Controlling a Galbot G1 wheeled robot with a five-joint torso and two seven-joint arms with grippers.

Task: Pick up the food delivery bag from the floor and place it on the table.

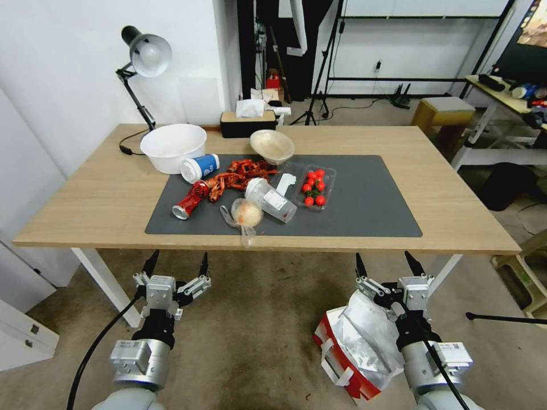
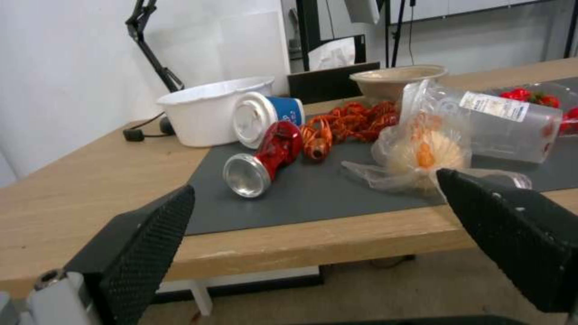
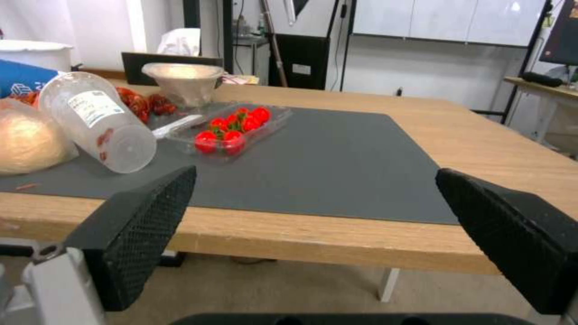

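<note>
The right gripper (image 1: 387, 263) hangs in the air just short of the worktop's (image 1: 444, 199) near edge, its two black fingers (image 3: 142, 225) spread wide with nothing between them. Directly under and behind it, beside the right forearm, the food delivery bag (image 1: 356, 347) sits on the floor (image 1: 256, 330): its silver foil lining is crumpled upward, the red side panel and a white flat handle face the robot's middle, and the foil top rises close to the gripper's base, though whether they touch cannot be told. Ahead of this gripper, past the wooden edge, lies the bare right half of the dark grey mat (image 1: 364, 199); further on, toward the left gripper's side, a clear tray of cherry tomatoes (image 1: 314, 186) rests on the mat next to a tipped clear plastic cup (image 1: 271, 200).

The left gripper (image 1: 177, 265) hovers level with the right one, well apart from the bag, fingers likewise parted and empty. Just beyond it on the mat's near edge lie a small clear plastic bag (image 1: 245, 215) with orange food and a fallen red can (image 1: 190, 200). Behind those are red crayfish shells (image 1: 239, 173), a toppled blue-and-white cup (image 1: 200, 168), and a white bowl (image 1: 172, 147).
</note>
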